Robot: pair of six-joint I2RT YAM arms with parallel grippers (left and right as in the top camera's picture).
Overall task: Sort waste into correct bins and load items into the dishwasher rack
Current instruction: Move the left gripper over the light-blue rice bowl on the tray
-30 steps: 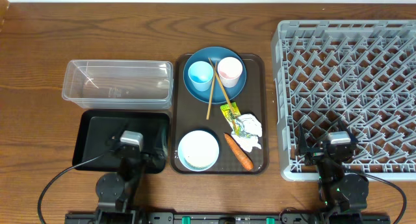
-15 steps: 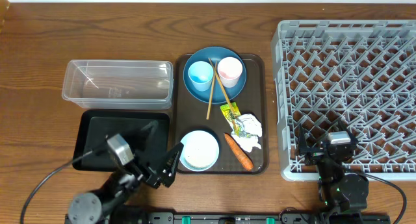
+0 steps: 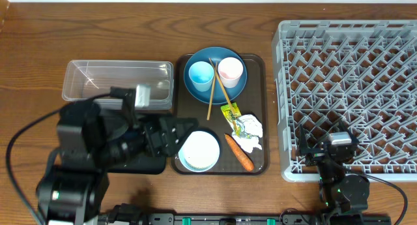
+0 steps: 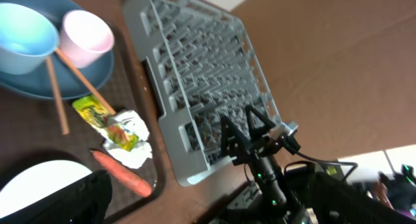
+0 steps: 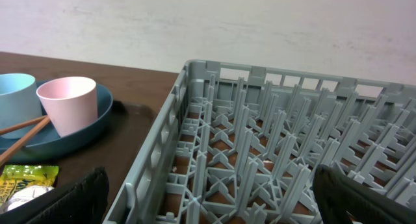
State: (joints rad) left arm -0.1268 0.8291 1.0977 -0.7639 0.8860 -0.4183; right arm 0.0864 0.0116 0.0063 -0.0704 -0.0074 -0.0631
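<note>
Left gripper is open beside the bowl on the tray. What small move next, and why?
Probably ease the left gripper right onto the white bowl at its nearest rim and close: its jaws stand open and empty beside it, and the dishwasher rack holds nothing yet.

From my station I see a wooden table — dark brown, its grain running side to side — with a pale wall along its far edge. A brown serving tray lies flat near the middle (rounded corners, finely textured surface), its long side running front to back.
</note>
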